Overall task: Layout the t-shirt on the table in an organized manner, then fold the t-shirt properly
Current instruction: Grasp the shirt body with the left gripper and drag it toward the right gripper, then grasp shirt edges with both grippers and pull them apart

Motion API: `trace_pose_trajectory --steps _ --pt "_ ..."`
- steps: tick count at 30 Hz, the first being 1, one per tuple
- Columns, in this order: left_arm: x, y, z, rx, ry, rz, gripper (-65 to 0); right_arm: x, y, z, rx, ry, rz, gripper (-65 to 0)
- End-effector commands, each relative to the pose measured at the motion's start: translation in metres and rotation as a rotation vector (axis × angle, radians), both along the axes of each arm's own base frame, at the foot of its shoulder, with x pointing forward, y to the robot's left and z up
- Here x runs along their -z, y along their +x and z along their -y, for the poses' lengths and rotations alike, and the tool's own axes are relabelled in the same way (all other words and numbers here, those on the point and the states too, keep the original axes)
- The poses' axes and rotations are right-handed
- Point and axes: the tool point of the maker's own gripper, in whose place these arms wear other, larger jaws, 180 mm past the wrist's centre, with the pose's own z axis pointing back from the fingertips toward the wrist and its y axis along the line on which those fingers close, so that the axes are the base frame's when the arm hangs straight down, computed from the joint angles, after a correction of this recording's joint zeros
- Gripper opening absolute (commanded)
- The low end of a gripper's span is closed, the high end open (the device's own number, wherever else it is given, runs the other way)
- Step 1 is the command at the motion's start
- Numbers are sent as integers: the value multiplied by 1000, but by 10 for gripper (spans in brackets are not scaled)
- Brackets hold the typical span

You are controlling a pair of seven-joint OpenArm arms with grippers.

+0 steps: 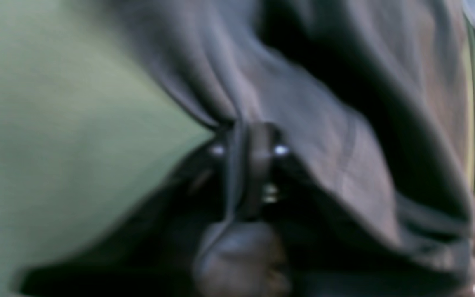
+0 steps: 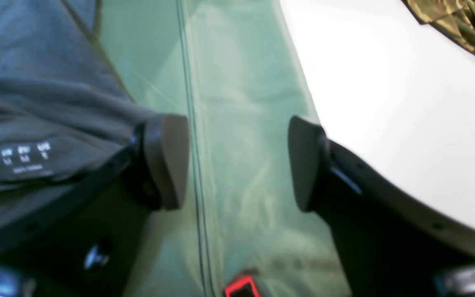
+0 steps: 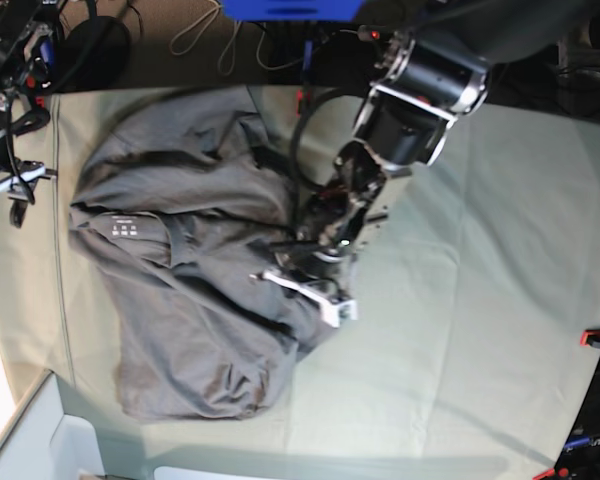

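At table centre: t-shirt (image 3: 180, 300) crumpled on table (image 3: 480, 300).
Left gripper (image 1: 248, 150): clenched on shirt fold, 3 o'clock edge.
Right gripper (image 2: 237, 161): released, 9 o'clock side.

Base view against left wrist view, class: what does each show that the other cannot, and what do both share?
Only the base view shows the whole crumpled t-shirt, its printed label and the right gripper at the table edge. Only the left wrist view shows the left gripper shut on a pinched fold. Both share dark shirt fabric on the green table.
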Motion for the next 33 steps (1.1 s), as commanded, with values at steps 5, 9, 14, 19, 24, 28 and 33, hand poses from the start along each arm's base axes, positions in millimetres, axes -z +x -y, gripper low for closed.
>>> trace_pose_trajectory --steps 5,9,14,19,24,28,33 --pt "-32 19 8 0 -41 75 -650 -15 6 2 -25 -24 44 -270" --pt "-82 33 -29 -59 -28 239 -649 -15 6 1 -25 -24 45 -270" --pt "-137 21 -124 -188 92 392 -649 -15 7 1 -23 -20 50 -270" --pt "-146 -19 -208 -320 42 366 -649 -10 19 -21 -86 1 46 -271" --pt "-129 -65 -258 -437 41 302 -649 -1 30 -55 -170 36 37 -272" --pt "-118 -99 -269 -463 59 257 -649 13 28 -87 -237 79 7 -271" --pt "-109 -131 -259 -439 59 209 -646 34 20 -137 -369 130 -56 -269"
